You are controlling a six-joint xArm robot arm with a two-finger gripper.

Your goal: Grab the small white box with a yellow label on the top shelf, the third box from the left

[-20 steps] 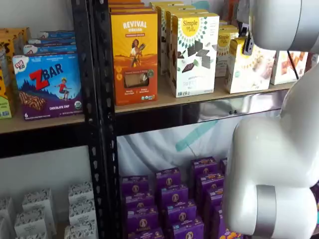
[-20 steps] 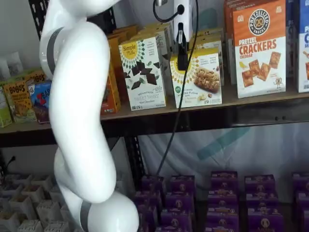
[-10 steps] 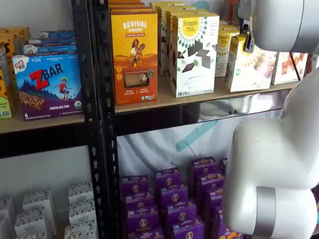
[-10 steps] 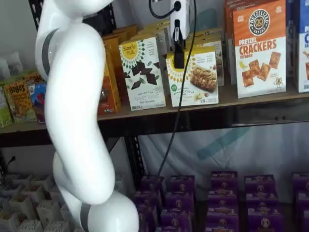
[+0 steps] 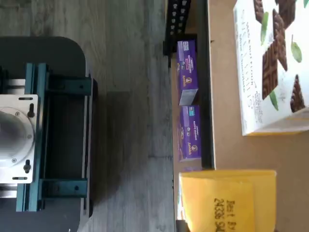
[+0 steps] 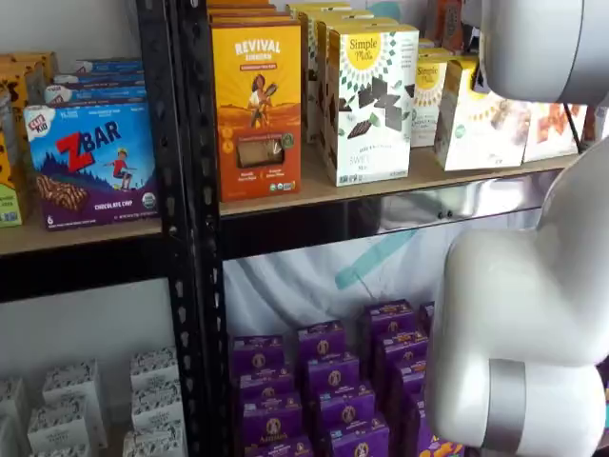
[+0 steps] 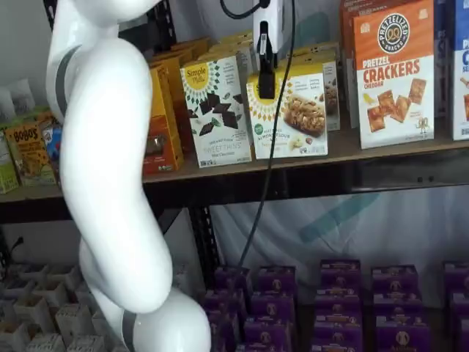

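The small white box (image 7: 293, 117) with a yellow sunburst and biscuit pictures is at the top shelf (image 7: 381, 149), right of the taller white Simple Mills box (image 7: 216, 110). It also shows in a shelf view (image 6: 476, 119), partly behind my arm. My gripper (image 7: 267, 88) hangs from above, one black finger across the box's front near its left edge, shut on the box. The box is slightly tilted, its base just above the board. In the wrist view its yellow printed top (image 5: 227, 203) shows beside the taller box (image 5: 275, 63).
My white arm (image 7: 110, 147) fills the left of a shelf view. An orange Revival box (image 6: 257, 95) and an orange-and-white pretzel cracker box (image 7: 392, 70) flank the two white boxes. Several purple boxes (image 7: 337, 293) stand on the lower level. A black upright (image 6: 186, 190) divides the shelves.
The gripper and the small white box have moved together a little to the left and up in one shelf view; the box has risen slightly off the board.
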